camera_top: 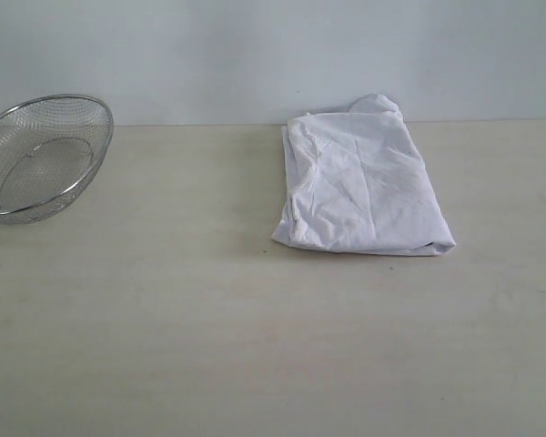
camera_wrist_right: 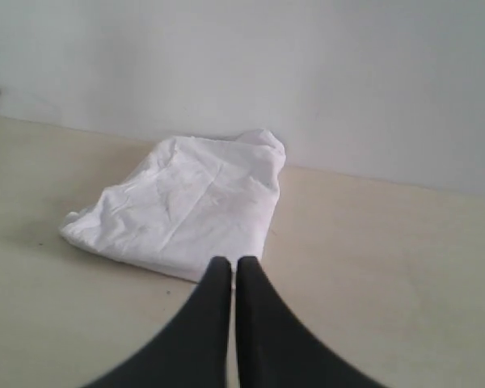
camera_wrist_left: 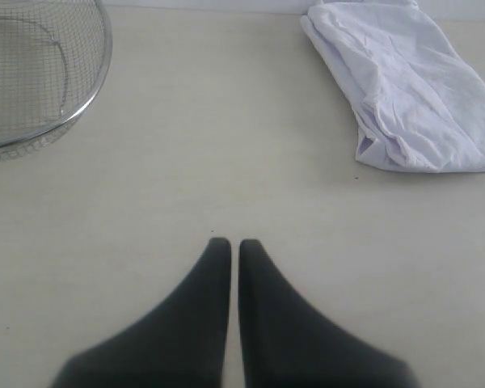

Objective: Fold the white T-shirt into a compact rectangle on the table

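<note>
Partly cropped basket [camera_top: 45, 159], L edge, T-shirt [camera_top: 364, 187] folded

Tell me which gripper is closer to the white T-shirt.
Right. The right gripper points at the edge of the white T-shirt; the left gripper is over bare table, shirt far aside.

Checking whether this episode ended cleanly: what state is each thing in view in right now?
white T-shirt: folded into a rumpled rectangle, lying on the table, no lettering showing.
wire-mesh basket: empty.
left gripper: shut, holding nothing.
right gripper: shut, holding nothing.
</note>
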Tool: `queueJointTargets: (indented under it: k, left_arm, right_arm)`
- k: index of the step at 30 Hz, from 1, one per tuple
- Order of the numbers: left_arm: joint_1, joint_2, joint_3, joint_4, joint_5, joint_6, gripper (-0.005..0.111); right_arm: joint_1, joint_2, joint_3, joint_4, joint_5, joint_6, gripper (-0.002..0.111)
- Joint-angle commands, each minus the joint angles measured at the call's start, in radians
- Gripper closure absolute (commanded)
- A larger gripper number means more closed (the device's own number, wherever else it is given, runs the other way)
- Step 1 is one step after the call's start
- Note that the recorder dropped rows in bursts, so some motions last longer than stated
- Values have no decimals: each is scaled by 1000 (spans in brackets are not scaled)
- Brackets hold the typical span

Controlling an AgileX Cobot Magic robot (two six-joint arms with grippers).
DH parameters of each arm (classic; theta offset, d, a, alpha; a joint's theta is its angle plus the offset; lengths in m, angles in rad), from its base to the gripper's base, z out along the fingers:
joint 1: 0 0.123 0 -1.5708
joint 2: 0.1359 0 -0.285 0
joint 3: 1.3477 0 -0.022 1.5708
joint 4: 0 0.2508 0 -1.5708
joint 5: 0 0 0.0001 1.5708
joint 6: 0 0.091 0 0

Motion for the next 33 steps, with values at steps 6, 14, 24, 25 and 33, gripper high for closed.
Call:
queueJointTargets:
  k: [6, 14, 24, 25, 33]
  left_arm:
    - [-2, -4, 3, -12, -14, -1, 102]
    - [-2, -4, 3, -12, -14, -1, 102]
    - [-2, -4, 3, -12, -14, -1, 102]
    - [-2, -4, 3, -12, -14, -1, 102]
    - [-2, -4, 3, -12, -14, -1, 102]
  right_arm:
    - [0, -6, 0, -635, 39, 782, 109]
    - [0, -6, 0, -647, 128, 764, 109]
    - [0, -6, 0, -670, 123, 764, 109]
    - [0, -6, 0, -670, 123, 764, 109]
    - [0, -6, 0, -669, 123, 766, 109]
